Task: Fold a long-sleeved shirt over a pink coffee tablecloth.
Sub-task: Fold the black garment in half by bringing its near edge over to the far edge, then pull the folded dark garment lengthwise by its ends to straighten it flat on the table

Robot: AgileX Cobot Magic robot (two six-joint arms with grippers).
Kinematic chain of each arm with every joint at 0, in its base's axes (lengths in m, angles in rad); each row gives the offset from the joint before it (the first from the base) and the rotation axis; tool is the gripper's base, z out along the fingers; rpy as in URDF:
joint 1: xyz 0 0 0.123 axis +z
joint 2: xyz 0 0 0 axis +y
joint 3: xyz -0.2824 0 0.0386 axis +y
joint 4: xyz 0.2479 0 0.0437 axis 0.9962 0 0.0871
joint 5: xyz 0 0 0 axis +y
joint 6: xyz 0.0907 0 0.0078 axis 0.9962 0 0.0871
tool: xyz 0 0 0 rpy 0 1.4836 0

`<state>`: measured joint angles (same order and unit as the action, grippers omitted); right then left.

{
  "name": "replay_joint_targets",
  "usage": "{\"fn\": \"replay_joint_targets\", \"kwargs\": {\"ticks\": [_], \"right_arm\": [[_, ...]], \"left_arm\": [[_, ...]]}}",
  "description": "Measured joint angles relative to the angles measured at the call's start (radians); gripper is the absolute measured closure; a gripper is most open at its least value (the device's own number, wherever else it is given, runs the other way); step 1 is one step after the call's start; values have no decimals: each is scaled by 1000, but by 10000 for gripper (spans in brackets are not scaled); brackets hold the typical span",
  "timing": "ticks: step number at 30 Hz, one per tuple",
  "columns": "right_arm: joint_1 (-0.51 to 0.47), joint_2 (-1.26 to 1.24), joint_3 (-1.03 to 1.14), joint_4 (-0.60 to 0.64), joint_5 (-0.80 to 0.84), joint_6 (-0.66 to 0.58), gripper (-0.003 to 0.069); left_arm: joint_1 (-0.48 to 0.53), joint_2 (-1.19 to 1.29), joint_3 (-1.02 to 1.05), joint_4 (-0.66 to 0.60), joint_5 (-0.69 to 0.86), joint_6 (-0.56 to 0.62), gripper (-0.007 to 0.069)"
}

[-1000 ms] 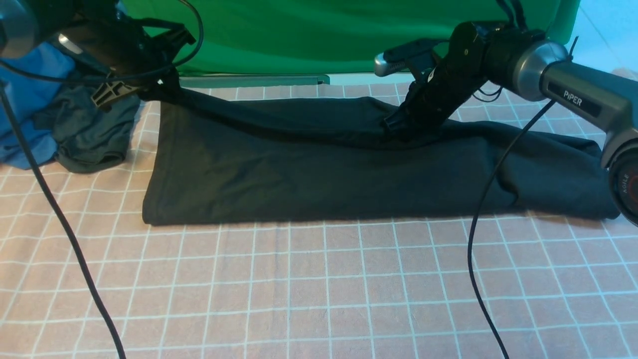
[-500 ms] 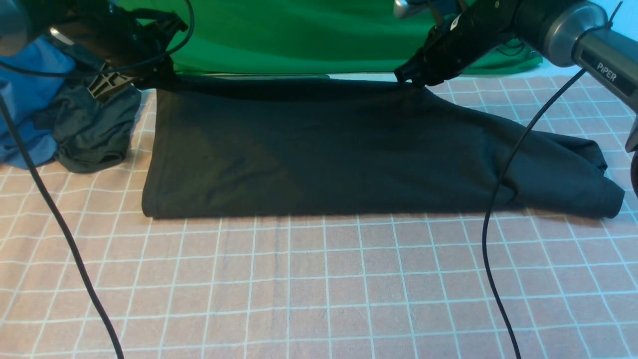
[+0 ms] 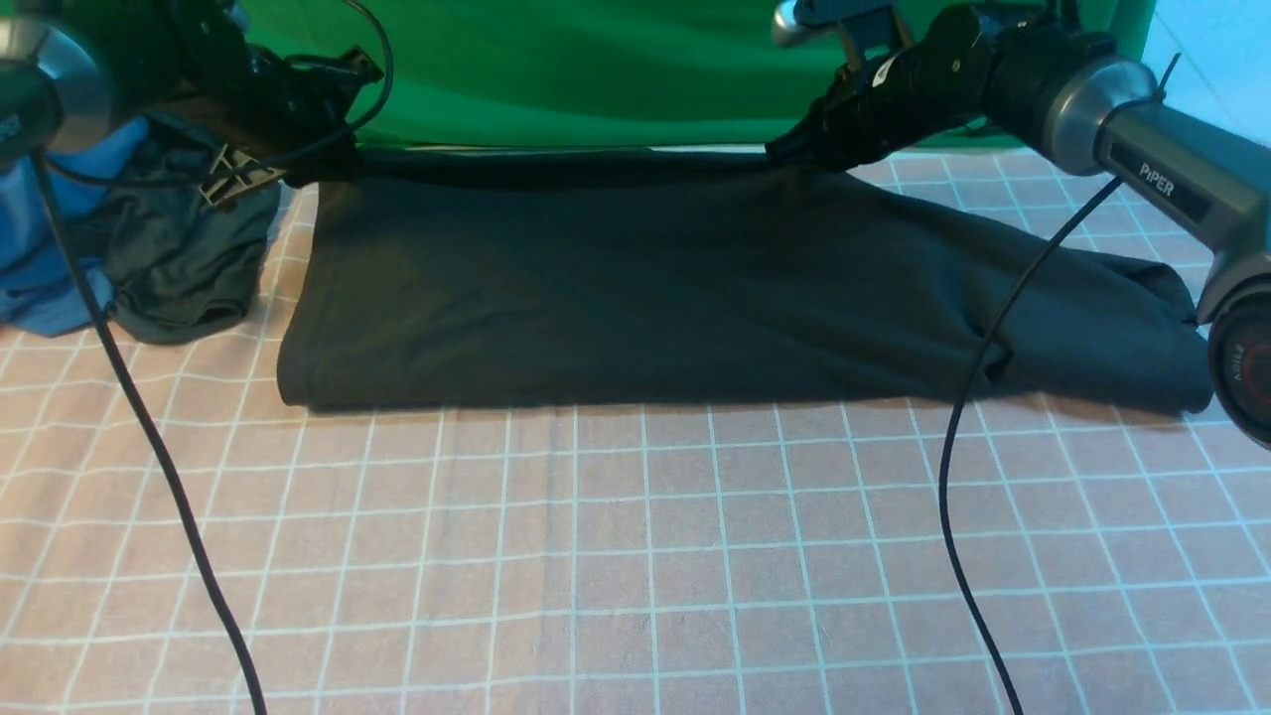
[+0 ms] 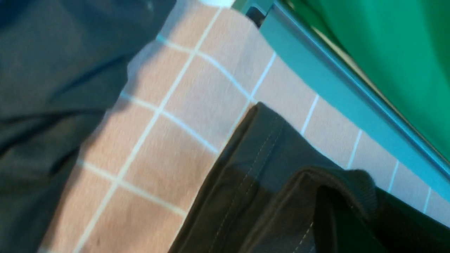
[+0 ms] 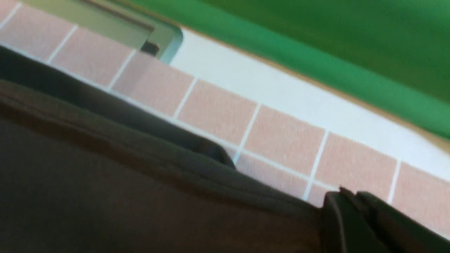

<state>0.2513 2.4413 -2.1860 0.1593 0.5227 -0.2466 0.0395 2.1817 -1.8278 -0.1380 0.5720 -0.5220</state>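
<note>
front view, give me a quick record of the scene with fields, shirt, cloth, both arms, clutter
shirt: black, near edge on the cloth, far edge lifted taut
tablecloth: pink, white grid, under the shirt
left jaws: shut on shirt's far left corner
right jaws: shut on shirt's far edge, right of middle
clutter: dark grey garment and blue garment, far left

I count one long-sleeved shirt (image 3: 635, 288), one pink coffee tablecloth (image 3: 635, 556), one green cloth (image 3: 596, 70), two grippers (left gripper (image 3: 330, 169), right gripper (image 3: 786, 154)) and two other garments far left: a dark grey garment (image 3: 179, 278), a blue garment (image 3: 35, 293).
</note>
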Motion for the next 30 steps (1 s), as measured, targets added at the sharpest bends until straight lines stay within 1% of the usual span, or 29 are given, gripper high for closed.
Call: {"fn": "replay_joint_targets", "kwargs": {"ticks": [1,2,4,6,7,8,10,11,12,13,14,15,16,17,18,19,20,21,22,23,25,30], "right_arm": [[3,4,0,-1,-16,0,596],[5,9,0,-1,-35,0,587],[11,16,0,-2,-71,0,565],[15,20,0,-2,-99,0,519],[15,20,0,-2,-101,3,514],[16,20,0,-1,-105,19,466],[16,20,0,-2,-89,41,393],[16,16,0,-8,-51,39,364],[16,9,0,-19,-3,32,354],[16,5,0,-22,8,30,354],[16,-5,0,-40,56,29,363],[15,-40,0,-77,165,26,414],[14,-46,0,-85,193,24,433],[8,-97,0,-113,324,10,523],[3,-123,0,-120,382,6,571],[2,-129,0,-122,396,6,571],[-11,-172,0,-130,493,4,606],[-25,-205,-1,-134,573,3,617],[-36,-229,1,-135,620,6,620],[-42,-235,5,-135,627,7,620],[-77,-286,56,-137,665,12,620],[-170,-386,272,-140,687,57,621]], "left_arm": [[0,5,0,0,-5,3,561],[0,14,0,1,-12,4,537],[0,27,0,8,-25,4,484],[0,37,0,20,-37,4,411],[0,37,0,21,-38,4,396],[0,38,0,36,-42,4,342],[0,25,0,56,-34,4,286],[0,5,0,61,-6,7,262],[0,-10,0,63,23,16,260],[0,-15,0,63,29,25,260],[0,-38,0,62,63,54,271],[0,-78,0,52,118,118,319],[0,-89,0,50,125,127,338],[-1,-135,0,29,189,199,449],[-2,-156,0,19,207,227,489],[-3,-161,0,18,219,234,512],[-11,-195,1,8,258,274,568],[-20,-230,12,2,283,303,593],[-28,-252,34,0,294,315,601],[-32,-258,40,0,295,322,603],[-58,-322,137,0,287,340,613],[-76,-382,374,-21,234,349,613]]}}
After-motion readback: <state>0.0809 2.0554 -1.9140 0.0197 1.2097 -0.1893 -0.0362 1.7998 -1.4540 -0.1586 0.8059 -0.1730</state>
